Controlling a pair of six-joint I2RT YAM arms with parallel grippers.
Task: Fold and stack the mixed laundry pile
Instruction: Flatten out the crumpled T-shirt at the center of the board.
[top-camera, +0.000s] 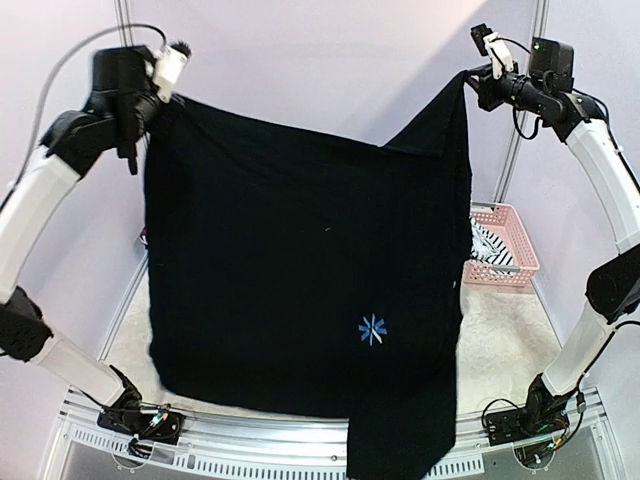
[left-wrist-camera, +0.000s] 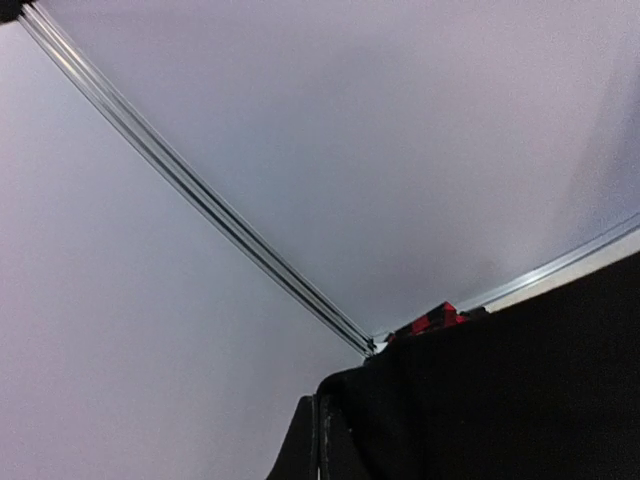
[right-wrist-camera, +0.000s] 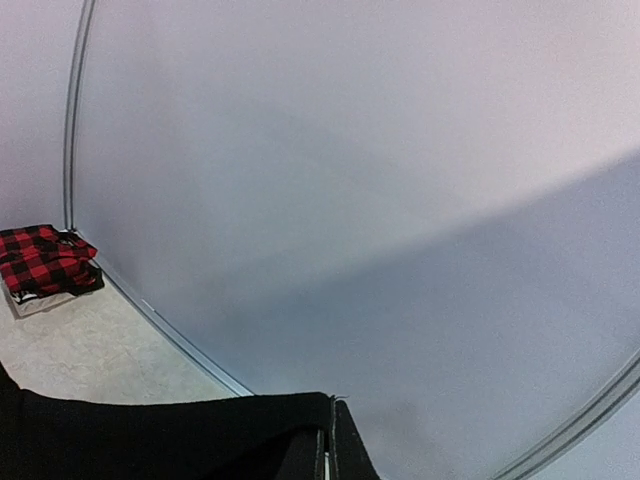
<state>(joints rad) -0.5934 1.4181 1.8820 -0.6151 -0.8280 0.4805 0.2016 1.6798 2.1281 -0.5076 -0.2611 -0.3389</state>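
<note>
Across the middle of the top view, your black T-shirt (top-camera: 300, 270) hung spread like a curtain. Its top edge stretched from the upper left of the frame to the upper right. Its lower part draped down toward the table (top-camera: 505, 335), and one flap trailed past the near rail at bottom centre. A small blue star-shaped mark (top-camera: 372, 329) sat on the cloth, lower right of centre.

Your left gripper (top-camera: 165, 98) was clamped on the shirt's upper left corner. Your right gripper (top-camera: 478, 85) was pinched tight on the upper right corner. Each wrist view showed its fingers pressed together at the bottom edge, with black cloth bunched against them.

At the left edge of the right wrist view, the red-and-black plaid piece (right-wrist-camera: 40, 260) lay in a flat bundle by the wall, well apart from the held corner. At the right of the top view, the pink basket (top-camera: 518, 238) stood just past the shirt's right edge. The striped tank top (top-camera: 490, 250) lay inside it.
</note>
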